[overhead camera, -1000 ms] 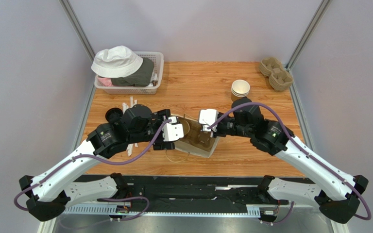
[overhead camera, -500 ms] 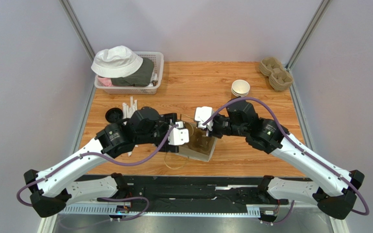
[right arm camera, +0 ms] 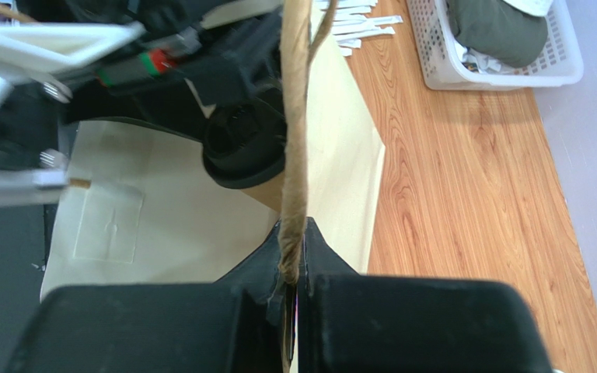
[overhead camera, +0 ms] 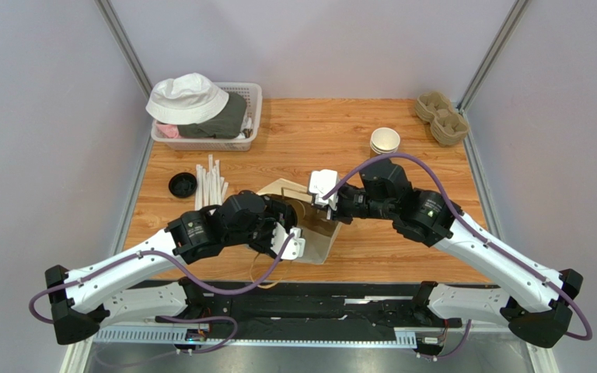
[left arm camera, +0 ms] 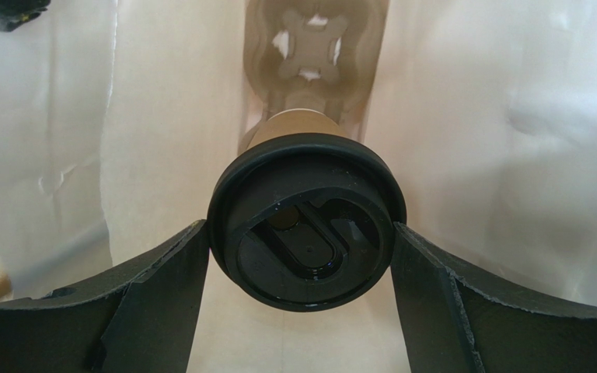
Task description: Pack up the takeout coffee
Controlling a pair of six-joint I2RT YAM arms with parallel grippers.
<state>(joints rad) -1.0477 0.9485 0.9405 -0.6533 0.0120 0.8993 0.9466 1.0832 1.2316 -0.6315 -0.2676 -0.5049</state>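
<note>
Coffee (left arm camera: 306,233), bag (overhead camera: 319,242), wooden table (overhead camera: 317,128), perhaps lilac walls (overhead camera: 309,47)

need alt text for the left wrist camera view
A small tan takeout coffee with a round black lid, seen from above, sits gripped at the lid between the black fingers of the left gripper. The pale inner walls of the brown paper bag surround it, with a molded cup carrier visible beyond.
</note>
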